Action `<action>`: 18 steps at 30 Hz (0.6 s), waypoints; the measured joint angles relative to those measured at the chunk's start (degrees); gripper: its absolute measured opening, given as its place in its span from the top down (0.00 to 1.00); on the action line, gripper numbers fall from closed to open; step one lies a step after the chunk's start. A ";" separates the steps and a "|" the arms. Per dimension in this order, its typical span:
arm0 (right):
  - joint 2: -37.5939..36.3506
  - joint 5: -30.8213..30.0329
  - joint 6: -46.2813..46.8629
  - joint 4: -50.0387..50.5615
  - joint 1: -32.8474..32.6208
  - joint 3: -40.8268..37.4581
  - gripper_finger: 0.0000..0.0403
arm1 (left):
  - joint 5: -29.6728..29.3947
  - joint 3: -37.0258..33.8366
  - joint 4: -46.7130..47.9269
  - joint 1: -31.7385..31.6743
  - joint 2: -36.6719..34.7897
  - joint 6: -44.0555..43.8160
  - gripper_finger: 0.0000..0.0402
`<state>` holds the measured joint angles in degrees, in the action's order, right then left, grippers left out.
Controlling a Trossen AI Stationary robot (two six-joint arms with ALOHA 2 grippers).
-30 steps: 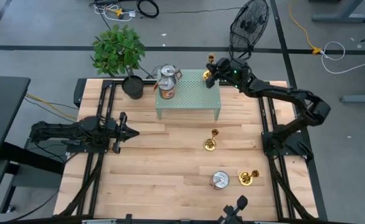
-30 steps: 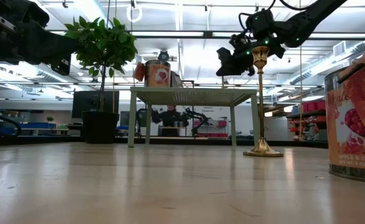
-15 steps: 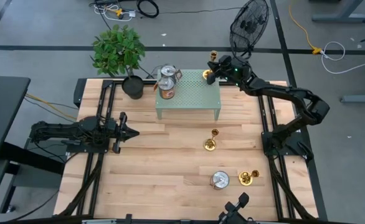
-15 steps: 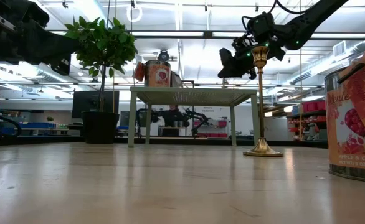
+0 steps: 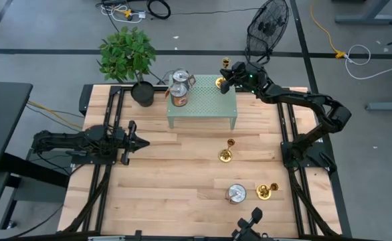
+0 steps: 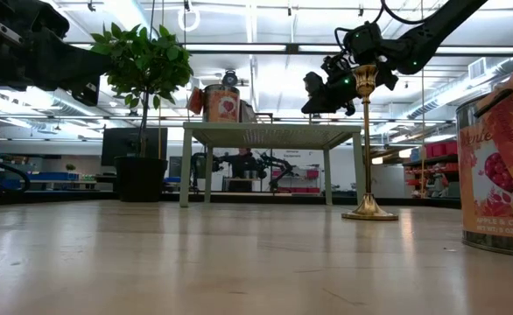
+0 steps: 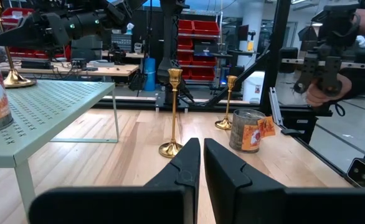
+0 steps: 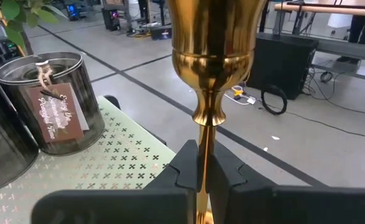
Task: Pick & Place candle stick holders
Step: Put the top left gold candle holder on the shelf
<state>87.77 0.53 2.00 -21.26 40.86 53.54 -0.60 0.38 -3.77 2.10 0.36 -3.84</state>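
Observation:
One gold candle stick holder (image 5: 221, 80) stands upright at the far right corner of the green perforated stand (image 5: 203, 104). My right gripper (image 5: 228, 75) is shut on its stem, below the cup (image 8: 213, 31). Two more candle stick holders (image 5: 227, 153) (image 5: 267, 191) stand on their round bases on the table's near right part. My left gripper (image 5: 144, 141) is shut and holds nothing. It waits level at the table's left side, and its wrist view shows its fingers (image 7: 202, 149) together. My right gripper pinches the holder's thin stem (image 8: 202, 134) between its two fingers, just under the knob below the cup. The fingers come almost level from the table's right side and lie across the stem. The holder is upright, and its base (image 7: 13, 79) looks set on the stand's top.
Two tins with tags (image 5: 179, 87) stand on the stand's far left part. Another tin (image 5: 236, 194) sits near the front holder. A potted plant (image 5: 129, 57) is at the far left. A person's hand with a controller (image 7: 322, 68) shows beyond the table.

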 joint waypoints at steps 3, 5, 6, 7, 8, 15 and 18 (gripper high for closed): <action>0.00 -0.02 -0.01 0.02 0.02 0.00 0.97 | 0.00 0.00 -0.01 -0.02 0.00 0.02 0.93; 0.00 -0.68 0.01 0.04 0.02 0.00 0.97 | 0.00 0.00 -0.02 -0.01 0.00 0.00 0.93; 0.00 -1.28 0.00 0.04 0.01 -0.01 0.97 | 0.00 0.00 -0.02 -0.01 -0.02 0.00 0.93; 0.01 -1.65 -0.04 0.06 0.00 -0.02 0.97 | 0.00 0.00 0.00 0.01 -0.01 0.02 0.93; 0.02 -1.93 -0.09 0.07 0.00 -0.02 0.97 | 0.00 0.00 -0.02 -0.01 -0.02 0.01 0.93; 0.02 -2.05 -0.96 0.17 0.02 -0.04 0.97 | 0.00 0.00 -0.01 -0.02 -0.02 0.02 0.93; 0.02 -2.03 -0.96 0.18 0.01 -0.04 0.97 | 0.00 0.00 -0.02 0.01 0.00 0.01 0.93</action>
<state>87.79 -1.50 1.04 -21.07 40.87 53.49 -0.60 0.38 -3.79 2.11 0.36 -3.83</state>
